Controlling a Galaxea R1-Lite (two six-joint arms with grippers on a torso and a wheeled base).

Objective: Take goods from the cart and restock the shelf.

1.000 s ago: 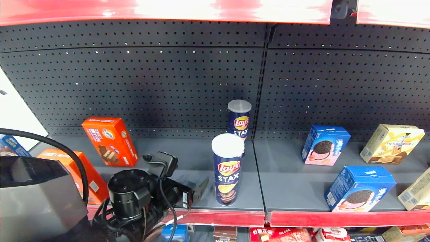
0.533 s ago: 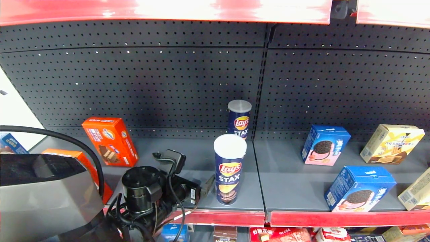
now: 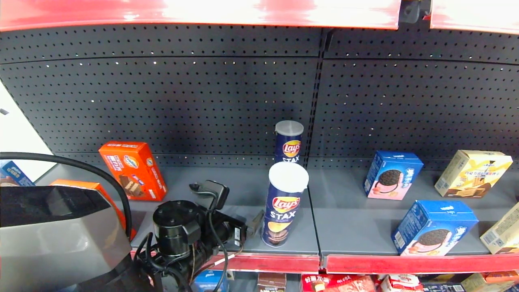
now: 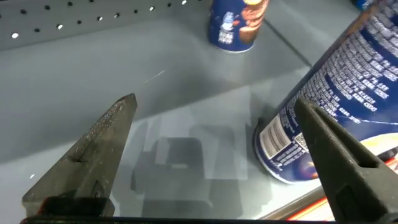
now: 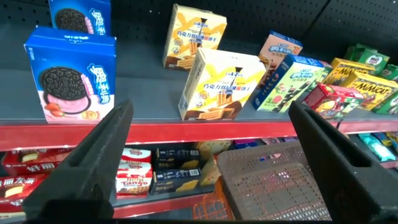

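- The step in hand looks like moving the open left gripper toward the front tube (image 3: 284,207) on the grey metal shelf (image 3: 348,219). It is a dark-blue cylindrical chip tube with a white lid. It stands near the red front edge, just left of the seam between the shelf panels, and it is tilted, with its lid leaning toward the robot's right.
- The left gripper (image 3: 254,224) has its fingers wide apart with nothing between them. One finger (image 4: 336,155) sits at the tube's lower wall — touching or just beside it, I cannot tell which.
- Before going on, I judge the finger should draw straight away from the tube, low and slow, so the base can settle flat. Any sideways nudge risks toppling the tube toward the blue boxes.
- Should the tube not stand true, the safer course is to close on it around the middle. It can then be set upright in line with the rear tube (image 3: 288,142), a matching blue tube with a greyish lid by the pegboard back.
- The right gripper (image 5: 211,106) is spread open and holds nothing. It is near the grey mesh cart basket (image 5: 273,180).
- Counts in the head view:
  - two chip tubes
  - two orange boxes (image 3: 131,170) — one partly behind the arm
  - three blue cookie boxes (image 3: 391,174)
  - two pale yellow wafer boxes (image 3: 472,172)
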